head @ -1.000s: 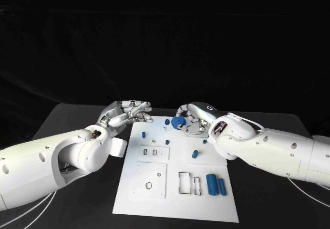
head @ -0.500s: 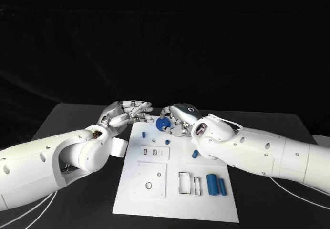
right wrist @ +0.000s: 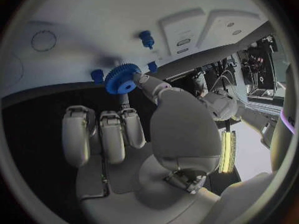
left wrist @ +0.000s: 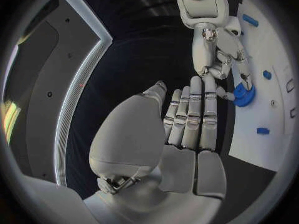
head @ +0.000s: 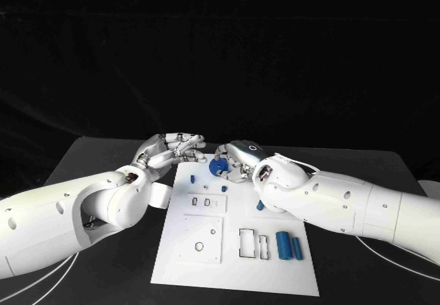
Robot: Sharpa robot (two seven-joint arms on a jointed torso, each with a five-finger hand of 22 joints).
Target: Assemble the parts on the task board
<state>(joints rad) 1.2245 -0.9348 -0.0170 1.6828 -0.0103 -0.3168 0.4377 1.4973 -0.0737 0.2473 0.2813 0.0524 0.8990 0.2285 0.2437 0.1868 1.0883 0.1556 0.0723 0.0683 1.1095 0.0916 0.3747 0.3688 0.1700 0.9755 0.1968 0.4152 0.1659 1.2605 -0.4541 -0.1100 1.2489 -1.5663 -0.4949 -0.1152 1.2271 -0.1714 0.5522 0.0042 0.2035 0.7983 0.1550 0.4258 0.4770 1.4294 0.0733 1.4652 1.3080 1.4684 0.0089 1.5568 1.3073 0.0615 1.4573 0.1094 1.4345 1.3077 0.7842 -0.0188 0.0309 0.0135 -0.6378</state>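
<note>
Gear teeth visible right wrist view; right robot hand pinching.

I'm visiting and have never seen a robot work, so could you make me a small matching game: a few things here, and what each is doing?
1 blue gear
2 left hand
3 two blue cylinders
4 right hand

a lying side by side near the task board's close end
b holds the gear
c holds nothing
d held over the board's far end

1-d, 2-c, 3-a, 4-b
</note>
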